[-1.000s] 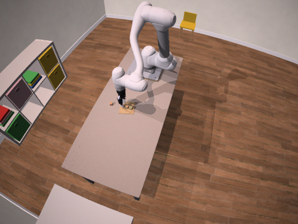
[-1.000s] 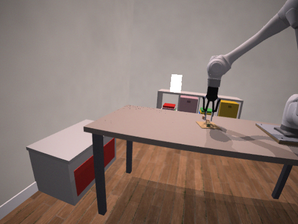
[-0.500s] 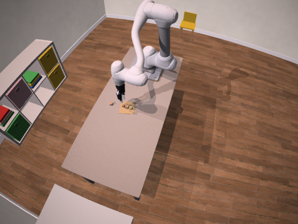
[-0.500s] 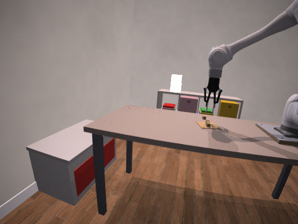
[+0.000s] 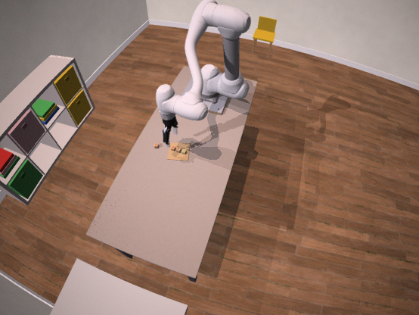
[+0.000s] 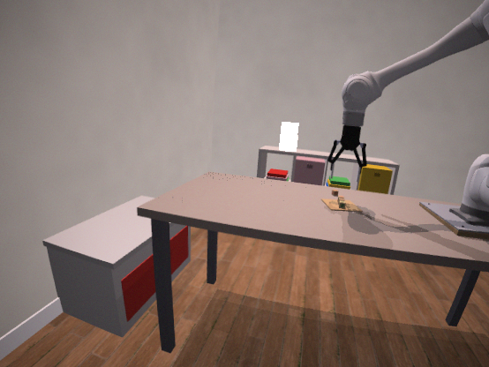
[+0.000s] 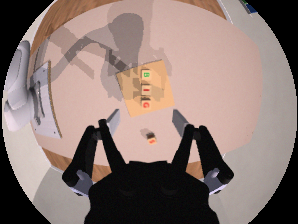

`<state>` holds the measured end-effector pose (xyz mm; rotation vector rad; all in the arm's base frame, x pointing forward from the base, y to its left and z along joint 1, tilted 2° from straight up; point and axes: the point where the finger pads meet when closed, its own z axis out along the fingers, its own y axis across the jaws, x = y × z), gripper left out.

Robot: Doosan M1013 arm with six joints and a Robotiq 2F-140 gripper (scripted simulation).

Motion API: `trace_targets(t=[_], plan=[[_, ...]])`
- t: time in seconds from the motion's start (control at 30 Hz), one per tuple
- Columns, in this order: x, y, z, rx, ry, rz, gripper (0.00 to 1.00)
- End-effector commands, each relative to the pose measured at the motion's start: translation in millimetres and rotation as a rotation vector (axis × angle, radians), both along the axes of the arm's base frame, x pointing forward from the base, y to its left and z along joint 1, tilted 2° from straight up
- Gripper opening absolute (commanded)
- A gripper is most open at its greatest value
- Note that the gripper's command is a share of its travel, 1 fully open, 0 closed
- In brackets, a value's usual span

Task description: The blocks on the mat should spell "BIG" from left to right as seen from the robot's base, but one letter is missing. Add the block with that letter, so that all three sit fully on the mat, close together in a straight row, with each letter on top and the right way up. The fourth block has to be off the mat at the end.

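Note:
A tan mat (image 5: 178,156) (image 6: 328,203) (image 7: 161,96) lies on the long table (image 5: 151,204) (image 6: 274,212). Three small letter blocks stand on it in a close row: one with a green mark (image 5: 184,151) (image 7: 147,74), a middle one (image 5: 178,149) (image 7: 145,87) and one with a red mark (image 5: 172,148) (image 7: 145,102). I can read the letters: B, I, G. A fourth block (image 5: 156,145) (image 6: 335,192) (image 7: 152,137) lies off the mat on the bare table. My gripper (image 5: 170,136) (image 6: 349,165) (image 7: 146,115) is open and empty. It hangs well above the table, over the mat's near edge and the loose block.
The arm's base plate (image 5: 221,106) (image 6: 455,220) is bolted at the table's end. A shelf unit with coloured bins (image 5: 41,125) (image 6: 327,172) stands beside the table, a low cabinet (image 6: 110,265) by its far end, and a yellow chair (image 5: 265,30) by the wall.

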<state>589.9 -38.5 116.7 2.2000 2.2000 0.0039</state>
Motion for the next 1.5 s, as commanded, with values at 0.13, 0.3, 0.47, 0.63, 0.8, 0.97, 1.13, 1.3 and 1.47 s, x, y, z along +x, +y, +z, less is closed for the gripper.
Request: trace_targets(t=[0.13, 0.3, 0.47, 0.63, 0.8, 0.97, 1.13, 1.3, 1.47], plan=[[0, 0, 0, 0.0, 0.0, 0.0, 1.0], [0, 0, 0, 0.0, 0.0, 0.0, 1.0], [0, 0, 1, 0.0, 0.0, 0.0, 1.0], [0, 0, 9, 0.0, 0.0, 0.0, 1.0], [-1, 0, 23, 0.0, 0.0, 0.0, 1.0], [-1, 1, 45, 0.0, 0.0, 0.0, 1.0], [-1, 1, 63, 0.0, 0.0, 0.0, 1.0], [-2, 1, 69, 0.0, 0.0, 0.0, 1.0], [-2, 1, 72, 0.0, 0.0, 0.0, 1.0]])
